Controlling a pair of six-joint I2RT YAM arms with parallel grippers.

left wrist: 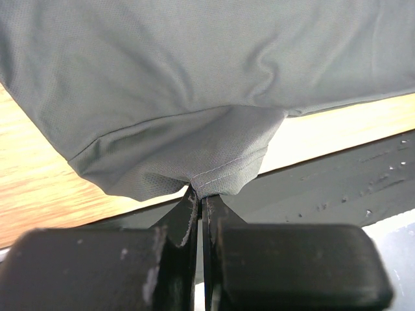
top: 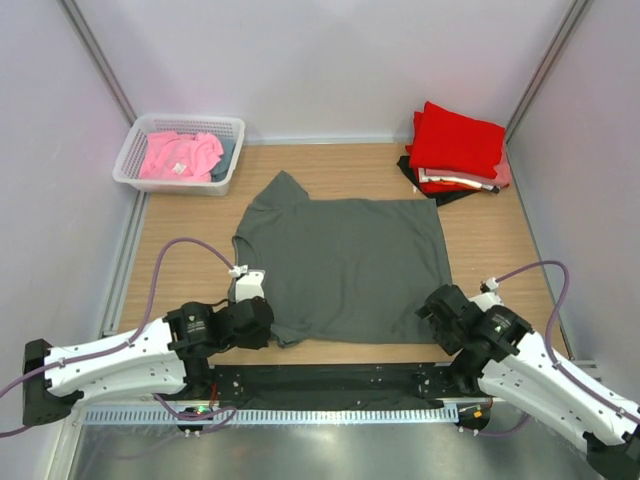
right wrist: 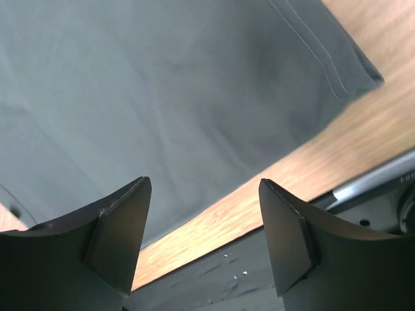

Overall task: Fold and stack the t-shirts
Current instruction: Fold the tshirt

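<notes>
Dark grey soft cloth t-shirt (top: 345,265) lay spread flat across the middle of the pale wooden table (top: 500,250), with its near edge running left to right just ahead of both arm bases. A narrower flap poked out at its far-left corner; I could not tell whether that was a sleeve or the neck.

The left gripper (left wrist: 200,197) was clamped on the shirt's near-left corner. In the left wrist view its jaws were pressed together around a small gathered tuck of stitched hem that hung just off the table's edge. The right gripper (right wrist: 204,184) stood with its jaws spread and nothing between them, right beside the near-right corner. The cloth lay ahead of and below its fingertips, not yet touched as far as that view showed.

So the shirt stretched away from both grippers toward the far side, and only one near corner was held. My judgement was that the right side had to close on its own corner before the near edge could be carried evenly toward the far edge.

A stack of folded bright red shirts (top: 455,145) sat at the far right, well apart. A white latticed plastic basket (top: 135,170) holding a pink shirt (top: 180,155) sat at the far left.
</notes>
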